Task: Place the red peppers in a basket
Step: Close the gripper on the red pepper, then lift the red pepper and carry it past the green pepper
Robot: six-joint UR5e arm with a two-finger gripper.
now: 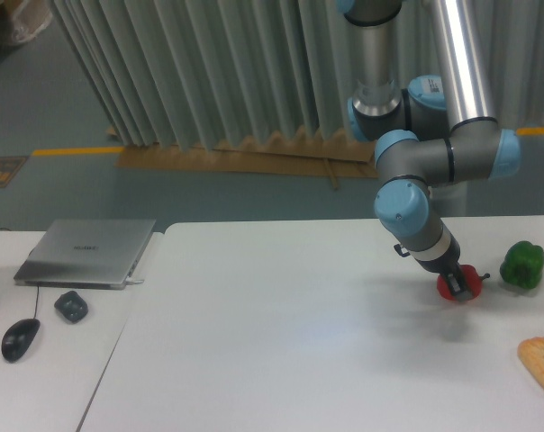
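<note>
Red pepper [456,286]: sitting on the white table [281,342] near its right edge, partly hidden behind the gripper.
Gripper [458,286]: reaching down at a slant from the arm, its dark fingers [456,289] lying right against the pepper's front.
Finger state: too small and dark to tell whether they are gripping the pepper.
Green pepper [521,264]: resting just to the right of the red one, closer to the right edge.
Bread [542,363]: lying at the right edge, toward the front.
</note>
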